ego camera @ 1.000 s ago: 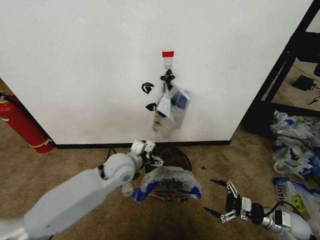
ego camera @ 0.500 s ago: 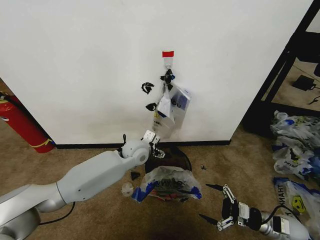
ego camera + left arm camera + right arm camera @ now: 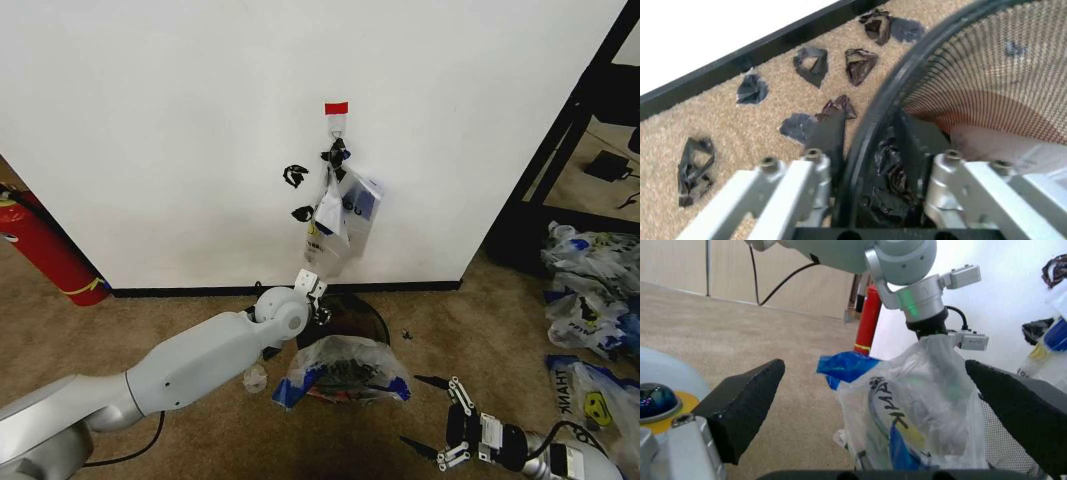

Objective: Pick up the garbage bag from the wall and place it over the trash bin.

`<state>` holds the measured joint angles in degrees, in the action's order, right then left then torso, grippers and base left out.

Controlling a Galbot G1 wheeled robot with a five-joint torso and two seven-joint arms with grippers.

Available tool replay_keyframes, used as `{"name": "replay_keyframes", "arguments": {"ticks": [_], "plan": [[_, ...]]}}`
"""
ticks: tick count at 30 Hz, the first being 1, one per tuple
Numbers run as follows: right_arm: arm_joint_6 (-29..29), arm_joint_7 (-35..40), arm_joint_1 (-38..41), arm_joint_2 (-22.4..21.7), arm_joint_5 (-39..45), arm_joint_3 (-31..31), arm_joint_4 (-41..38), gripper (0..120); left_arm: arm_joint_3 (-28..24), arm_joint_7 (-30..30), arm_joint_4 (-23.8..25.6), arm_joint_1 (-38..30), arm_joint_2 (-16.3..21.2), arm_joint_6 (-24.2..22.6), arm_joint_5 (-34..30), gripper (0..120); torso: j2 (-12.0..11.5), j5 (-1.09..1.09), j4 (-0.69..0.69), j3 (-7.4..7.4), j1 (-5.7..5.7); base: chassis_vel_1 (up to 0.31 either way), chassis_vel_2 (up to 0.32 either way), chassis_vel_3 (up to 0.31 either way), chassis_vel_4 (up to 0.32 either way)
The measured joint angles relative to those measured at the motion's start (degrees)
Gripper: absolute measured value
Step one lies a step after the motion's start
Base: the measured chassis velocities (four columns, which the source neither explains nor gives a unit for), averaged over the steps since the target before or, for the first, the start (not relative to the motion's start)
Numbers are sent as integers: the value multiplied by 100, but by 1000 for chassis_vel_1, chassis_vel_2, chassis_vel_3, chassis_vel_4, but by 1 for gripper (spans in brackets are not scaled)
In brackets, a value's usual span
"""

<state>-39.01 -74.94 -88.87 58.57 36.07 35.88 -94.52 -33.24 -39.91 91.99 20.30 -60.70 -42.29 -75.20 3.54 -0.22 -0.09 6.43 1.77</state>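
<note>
The garbage bag is seen crumpled over the front part of the trash bin. The bin lies below the wall. The left gripper is set narrowly astride the bin's rim, one finger outside. The right gripper is held wide apart near the bag, gripping nothing.
</note>
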Motion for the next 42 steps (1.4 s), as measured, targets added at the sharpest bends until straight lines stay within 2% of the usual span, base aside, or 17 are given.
{"name": "replay_keyframes", "arguments": {"ticks": [4, 5, 7, 10, 11, 12, 13, 14, 17, 19, 20, 22, 26, 28, 33, 42], "plan": [[-60, -44, -8, 12, 57, -3, 60, 100, 423, -557, 328, 354, 66, 5, -374, 9, 0, -1, -2, 0, 0, 0, 0, 0, 0], [-60, -44, -8, 12, 57, -3, 60, 100, 423, -557, 328, 354, 66, 5, -374, 9, 0, -1, -2, 0, 0, 0, 0, 0, 0], [-86, -54, 28, 13, 82, -25, 118, 100, 721, -813, 639, 623, 187, 19, -556, 2, 0, -2, -2, 0, 0, 0, 0, 0, 0], [-116, -69, 144, 28, 121, -115, 247, 100, 1607, -1205, 1297, 1313, 382, 16, -864, 1, 0, -3, 2, 0, 0, 0, 0, 0, 0], [-116, -69, 144, 28, 121, -115, 247, 100, 1607, -1205, 1297, 1313, 382, 16, -864, 1, 0, -3, 2, 0, 0, 0, 0, 0, 0], [-120, -72, 179, 34, 124, -143, 272, 100, 1877, -1255, 1443, 1489, 410, 16, -921, 1, 0, -3, 2, 0, 0, 0, 0, 0, 0], [-124, -74, 235, 47, 126, -190, 308, 100, 2367, -1347, 1689, 1822, 433, 18, -1028, 1, 1, 1, 2, -1, -1, 0, 0, 0, 0], [-124, -76, 270, 56, 126, -224, 334, 100, 2635, -1415, 1817, 2021, 438, 19, -1103, 1, 1, 1, 2, -1, -1, 0, 0, 0, 0], [-124, -75, 426, 80, 119, -379, 421, 100, 3443, -1573, 2181, 2702, 295, 139, -1284, 1, 0, -1, 3, 0, -1, 0, 0, 0, 0], [-118, -69, 517, 98, 90, -460, 469, 100, 3758, -1613, 2298, 3009, 119, 301, -1249, 1, 1, -1, 2, 0, -1, 0, 0, 0, 0], [-118, -69, 517, 98, 90, -460, 469, 100, 3758, -1613, 2298, 3009, 119, 301, -1249, 1, 1, -1, 2, 0, -1, 0, 0, 0, 0], [-102, -47, 603, 143, 40, -528, 501, 100, 4064, -1697, 2372, 3343, -189, 509, -1086, 1, 1, -1, 0, -1, -1, 0, 0, 0, 0], [-60, 16, 684, 177, -28, -615, 502, 100, 4327, -1870, 2444, 3825, -625, 827, -684, 1, 1, 0, -3, 0, 0, 0, 0, 0, 0], [-48, 31, 703, 178, -38, -632, 494, 100, 4372, -1925, 2481, 3982, -726, 903, -559, 1, 1, 1, 1, 0, -1, 0, 0, 0, 0], [-27, 60, 728, 176, -47, -644, 486, 100, 4404, -1915, 2563, 4617, -948, 1157, 133, 1, 1, 0, 1, 0, 0, 0, 0, 0, 0], [-19, 63, 687, 176, -39, -600, 451, 100, 4389, -1656, 2501, 4927, -1306, 1344, 733, 1, 1, 0, 0, 0, 0, 0, 0, 0, 0]]}}
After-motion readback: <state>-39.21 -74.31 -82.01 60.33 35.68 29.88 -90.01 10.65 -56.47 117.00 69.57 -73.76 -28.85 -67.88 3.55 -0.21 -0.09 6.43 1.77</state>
